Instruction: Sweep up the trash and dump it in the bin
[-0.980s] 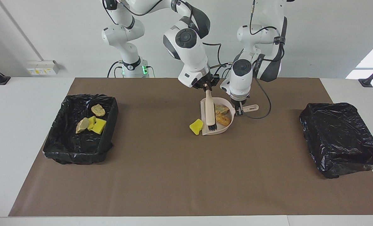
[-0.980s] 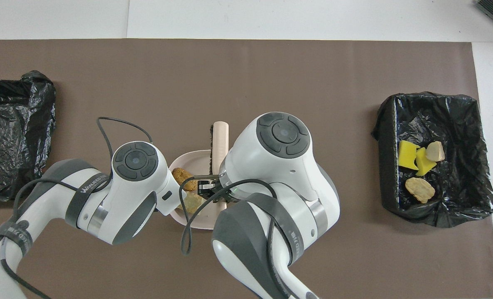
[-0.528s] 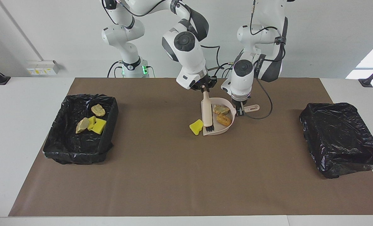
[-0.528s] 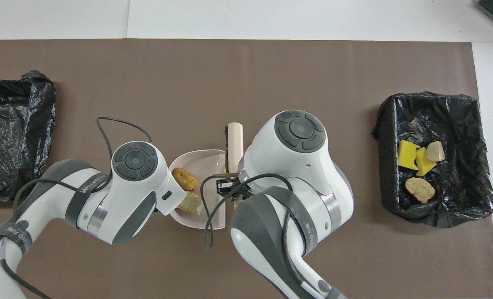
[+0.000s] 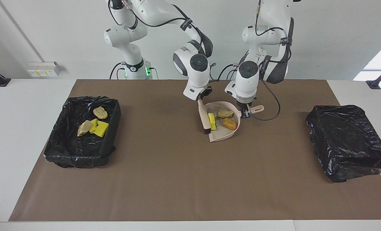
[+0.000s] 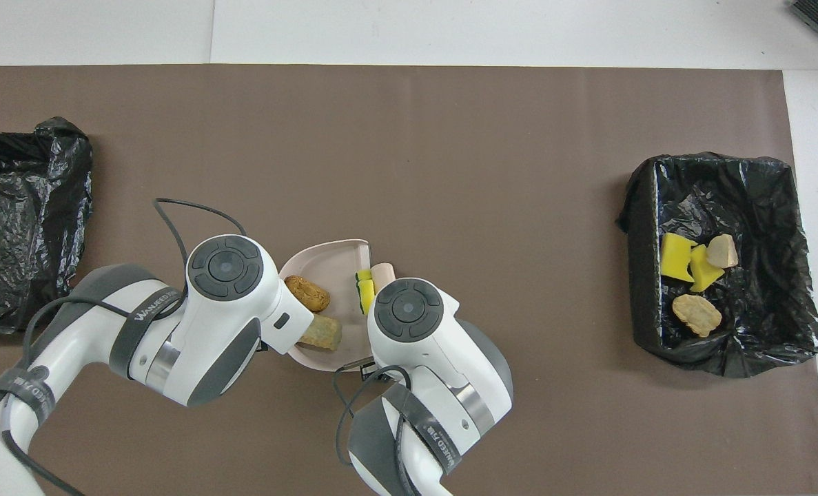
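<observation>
A pink dustpan (image 5: pixel 221 137) lies on the brown mat just in front of the robots. Its handle (image 5: pixel 257 109) is held in my shut left gripper (image 5: pixel 245 113). Two bread-like chunks (image 5: pixel 225 113) (image 5: pixel 229 123) of the trash rest in the pan. A yellow, green-backed sponge piece (image 5: pixel 212 120) stands in the pan's mouth. My right gripper (image 5: pixel 202 97) is shut on the handle of a beige brush (image 5: pixel 204 117), whose dark bristles press against the sponge. In the overhead view the arms hide both grippers; the pan (image 6: pixel 322 253) and sponge (image 6: pixel 364 293) show.
An open black-lined bin (image 5: pixel 112 126) (image 6: pixel 639 227) at the right arm's end of the table holds several yellow and tan scraps (image 5: pixel 100 128). A second box wrapped in a black bag (image 5: pixel 347 141) (image 6: pixel 23 220) sits at the left arm's end.
The right gripper lowered the brush, carried it round the yellow sponge and pushed the sponge into the pan's mouth. The dustpan turned slightly.
</observation>
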Action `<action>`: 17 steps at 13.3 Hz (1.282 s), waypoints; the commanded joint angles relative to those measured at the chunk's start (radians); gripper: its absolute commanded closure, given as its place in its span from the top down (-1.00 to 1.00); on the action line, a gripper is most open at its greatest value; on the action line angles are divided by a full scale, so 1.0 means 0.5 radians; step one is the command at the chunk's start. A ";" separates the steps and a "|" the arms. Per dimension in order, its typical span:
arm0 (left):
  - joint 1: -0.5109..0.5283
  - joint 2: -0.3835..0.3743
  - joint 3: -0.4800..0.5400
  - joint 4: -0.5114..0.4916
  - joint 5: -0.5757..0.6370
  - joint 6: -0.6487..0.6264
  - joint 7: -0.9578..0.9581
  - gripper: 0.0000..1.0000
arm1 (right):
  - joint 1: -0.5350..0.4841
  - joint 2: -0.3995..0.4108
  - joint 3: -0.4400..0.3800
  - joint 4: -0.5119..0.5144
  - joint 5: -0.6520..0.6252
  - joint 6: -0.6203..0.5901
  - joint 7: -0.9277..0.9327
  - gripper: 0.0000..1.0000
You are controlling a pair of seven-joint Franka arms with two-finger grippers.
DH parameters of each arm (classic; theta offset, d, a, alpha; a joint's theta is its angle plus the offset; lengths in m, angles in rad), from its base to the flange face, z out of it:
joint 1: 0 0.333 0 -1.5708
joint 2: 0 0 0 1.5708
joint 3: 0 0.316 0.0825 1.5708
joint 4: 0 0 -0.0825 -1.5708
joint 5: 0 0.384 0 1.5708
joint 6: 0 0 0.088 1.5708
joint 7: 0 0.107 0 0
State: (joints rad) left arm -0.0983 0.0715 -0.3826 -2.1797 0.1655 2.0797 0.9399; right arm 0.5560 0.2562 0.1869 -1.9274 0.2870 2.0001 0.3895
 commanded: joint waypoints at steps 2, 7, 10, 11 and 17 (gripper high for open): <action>0.022 -0.045 0.004 -0.052 -0.018 0.035 0.007 -1.00 | -0.050 0.034 0.000 0.054 -0.202 -0.174 -0.043 -1.00; 0.025 -0.045 0.004 -0.055 -0.018 0.035 0.010 -1.00 | -0.099 -0.061 -0.006 0.087 -0.212 -0.318 -0.040 -1.00; 0.025 -0.045 0.004 -0.058 -0.018 0.035 0.010 -1.00 | -0.100 -0.120 0.000 0.118 -0.166 -0.331 0.070 -1.00; 0.022 -0.045 0.004 -0.058 -0.018 0.035 0.010 -1.00 | -0.087 -0.117 0.000 0.155 -0.166 -0.334 0.119 -1.00; 0.028 -0.042 0.010 -0.016 -0.018 0.013 0.184 -1.00 | -0.198 -0.199 -0.012 0.259 -0.224 -0.549 0.105 -1.00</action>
State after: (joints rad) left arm -0.0978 0.0715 -0.3799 -2.1785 0.1650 2.0809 0.9661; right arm 0.4911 0.1901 0.1752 -1.8072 0.1933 1.7600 0.4328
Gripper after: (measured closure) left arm 0.674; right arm 0.749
